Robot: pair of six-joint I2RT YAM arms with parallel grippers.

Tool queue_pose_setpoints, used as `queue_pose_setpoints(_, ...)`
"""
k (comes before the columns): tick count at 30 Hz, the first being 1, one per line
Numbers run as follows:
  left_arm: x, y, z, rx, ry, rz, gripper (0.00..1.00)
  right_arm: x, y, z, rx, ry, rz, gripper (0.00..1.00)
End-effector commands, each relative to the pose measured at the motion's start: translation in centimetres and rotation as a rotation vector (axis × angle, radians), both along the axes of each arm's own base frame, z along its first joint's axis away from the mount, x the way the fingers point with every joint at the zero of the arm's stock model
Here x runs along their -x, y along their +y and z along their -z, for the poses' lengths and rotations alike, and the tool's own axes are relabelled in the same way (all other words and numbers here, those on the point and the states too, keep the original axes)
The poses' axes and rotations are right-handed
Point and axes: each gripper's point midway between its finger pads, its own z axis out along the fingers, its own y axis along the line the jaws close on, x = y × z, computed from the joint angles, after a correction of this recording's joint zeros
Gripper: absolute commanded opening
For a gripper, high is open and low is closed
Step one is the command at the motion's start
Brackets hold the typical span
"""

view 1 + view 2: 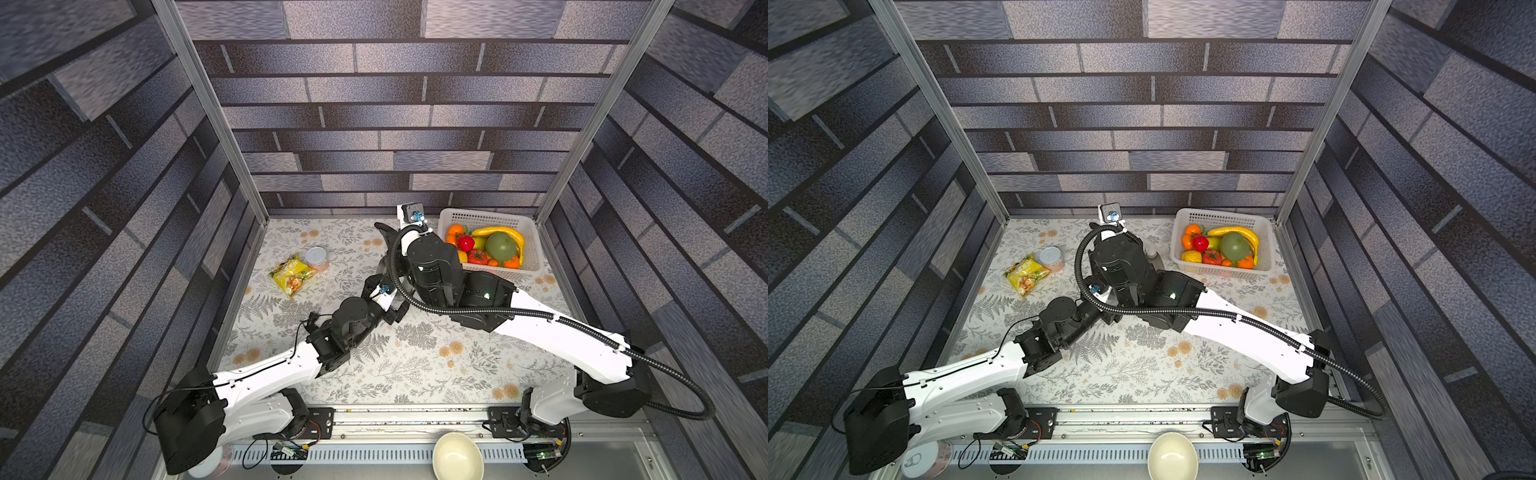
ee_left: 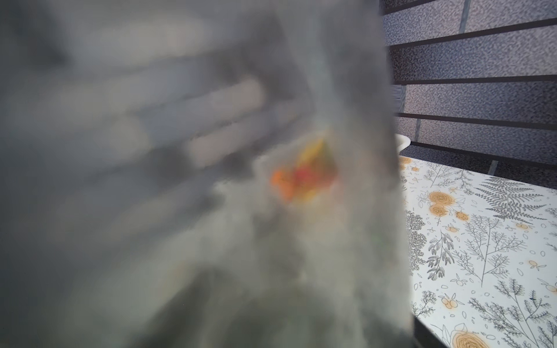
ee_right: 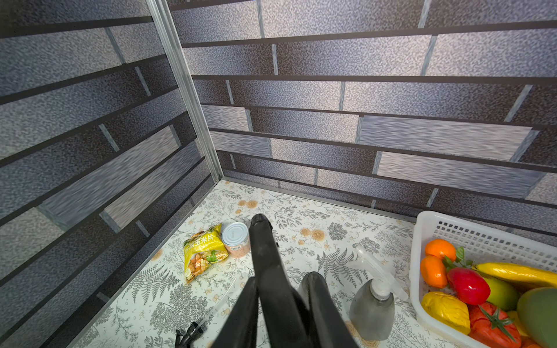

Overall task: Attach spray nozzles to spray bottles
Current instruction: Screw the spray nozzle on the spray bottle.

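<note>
My right gripper point(image 3: 283, 278) has a matte black plastic trigger spray nozzle point(image 3: 265, 256) between its fingers; clamped or released, I can't tell. A smoky grey translucent cone-shaped bottle point(image 2: 211, 180) blurs most of the left wrist view, and the left gripper point(image 1: 398, 312) grip is unreadable too. Between my right gripper and the white perforated plastic basket point(image 3: 428, 229) stands 1 grey bottle point(image 3: 372, 319) wearing a translucent white nozzle point(image 3: 380, 287). Another black nozzle point(image 3: 188, 333) lies opposite on open floral tablecloth point(image 3: 316, 235).

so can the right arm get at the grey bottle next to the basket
probably yes: the bottle stands upright close beside the right gripper, bare table between, but a black nozzle sits between its jaws
</note>
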Motion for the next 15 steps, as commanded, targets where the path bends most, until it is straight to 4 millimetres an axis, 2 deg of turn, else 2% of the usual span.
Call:
queue_pose_setpoints(1,1.3,-0.6,-3.6,0.046,-0.122,0.067,0.74,1.9,1.4,1.7,0.059,0.038,-0.110,0.30)
queue_pose_setpoints(3,1.3,-0.4,-3.7,0.046,-0.123,0.064,0.74,2.2,1.3,2.0,0.073,0.047,-0.127,0.26)
queue_pose_setpoints(7,1.4,0.0,-3.9,0.058,-0.118,0.065,0.74,3.2,0.9,2.4,0.048,0.063,-0.181,0.26)
queue_pose_setpoints(13,1.6,0.3,-4.5,0.090,-0.112,0.087,0.74,5.0,0.9,3.0,-0.064,0.063,-0.350,0.35)
queue_pose_setpoints(15,1.8,0.3,-4.7,0.098,-0.111,0.094,0.74,4.9,0.6,3.6,-0.085,0.074,-0.368,0.36)
